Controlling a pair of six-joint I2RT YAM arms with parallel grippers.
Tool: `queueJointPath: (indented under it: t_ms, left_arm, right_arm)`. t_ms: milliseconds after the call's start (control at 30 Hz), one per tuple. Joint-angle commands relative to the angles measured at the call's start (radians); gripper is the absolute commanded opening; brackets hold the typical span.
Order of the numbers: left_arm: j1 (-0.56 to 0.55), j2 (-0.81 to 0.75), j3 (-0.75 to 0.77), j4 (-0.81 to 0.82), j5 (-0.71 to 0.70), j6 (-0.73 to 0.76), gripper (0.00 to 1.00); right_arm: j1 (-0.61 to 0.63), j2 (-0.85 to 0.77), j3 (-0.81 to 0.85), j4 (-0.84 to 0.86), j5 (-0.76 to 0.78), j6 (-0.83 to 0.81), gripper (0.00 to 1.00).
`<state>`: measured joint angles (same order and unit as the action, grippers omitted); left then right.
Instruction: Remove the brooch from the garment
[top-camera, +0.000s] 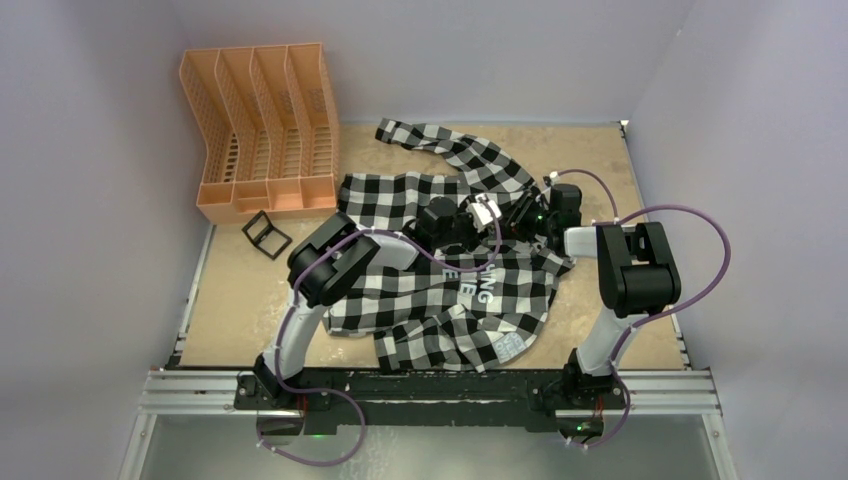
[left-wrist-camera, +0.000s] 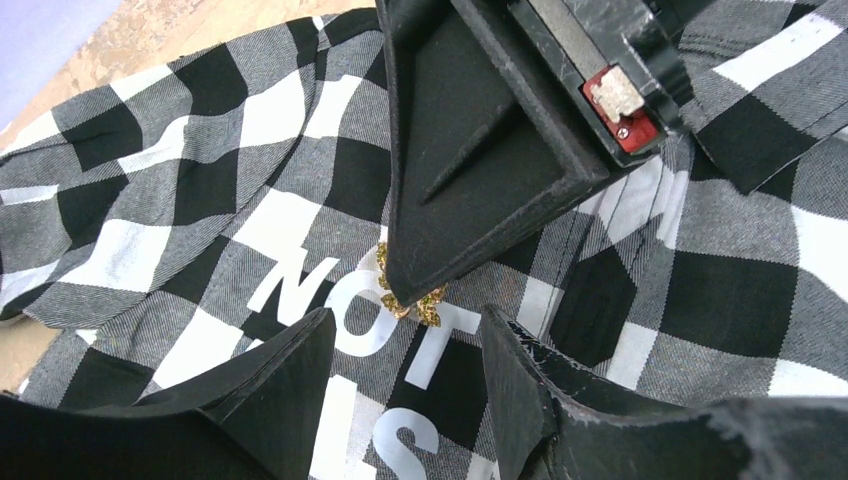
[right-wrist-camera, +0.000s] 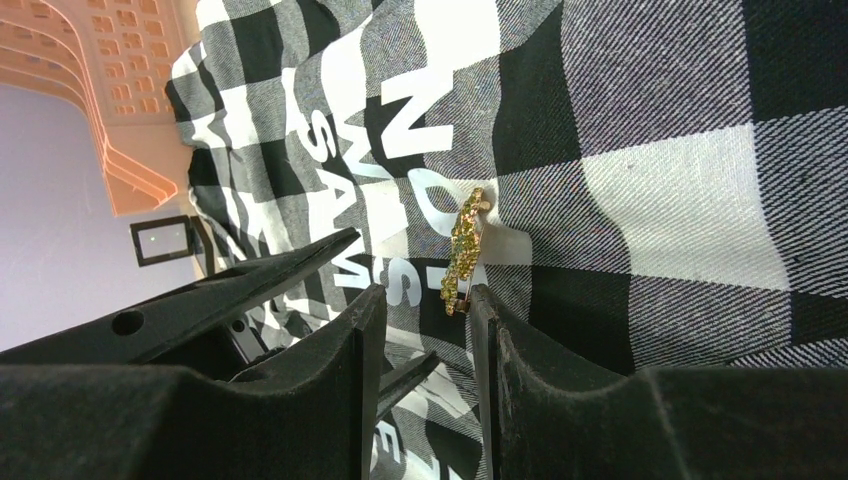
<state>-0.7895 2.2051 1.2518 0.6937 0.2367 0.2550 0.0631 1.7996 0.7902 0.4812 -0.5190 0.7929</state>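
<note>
The black-and-white check garment (top-camera: 440, 300) lies spread on the table, with white lettering facing up. The gold brooch (left-wrist-camera: 430, 305) is pinned on the letters and is half covered by a finger of my right gripper (left-wrist-camera: 470, 170). In the right wrist view the brooch (right-wrist-camera: 462, 250) stands edge-on just beyond the right-hand fingertip of my right gripper (right-wrist-camera: 427, 295), which is partly open. My left gripper (left-wrist-camera: 408, 330) is open just short of the brooch and holds nothing. In the top view both grippers meet over the shirt, left (top-camera: 478, 215) and right (top-camera: 520, 212), and hide the brooch.
An orange file rack (top-camera: 262, 130) stands at the back left against the wall. A small black frame (top-camera: 266, 234) lies in front of it. A sleeve (top-camera: 450, 145) reaches toward the back. Walls close in the left, back and right sides.
</note>
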Motion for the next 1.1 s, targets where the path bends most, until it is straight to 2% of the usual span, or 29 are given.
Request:
queueJointPath:
  t_ms: [0, 300, 700, 867, 1067]
  left_arm:
    - [-0.006, 0.015, 0.01, 0.034, 0.004, 0.06, 0.54]
    - [-0.019, 0.056, 0.033, 0.057, -0.039, 0.103, 0.52]
    - [-0.023, 0.088, 0.065, 0.113, -0.057, 0.097, 0.45]
    - [-0.028, 0.101, 0.075, 0.115, -0.07, 0.095, 0.38]
    - [-0.03, 0.107, 0.074, 0.124, -0.084, 0.093, 0.22]
  right_arm:
    - [0.001, -0.008, 0.036, 0.026, -0.026, 0.009, 0.4]
    - [0.001, -0.012, 0.033, 0.033, -0.027, 0.015, 0.4]
    - [0.001, -0.008, 0.035, 0.041, -0.027, 0.02, 0.4]
    - [0.001, -0.009, 0.039, 0.04, -0.029, 0.019, 0.39]
    - [0.001, -0.015, 0.041, 0.034, -0.029, 0.025, 0.4]
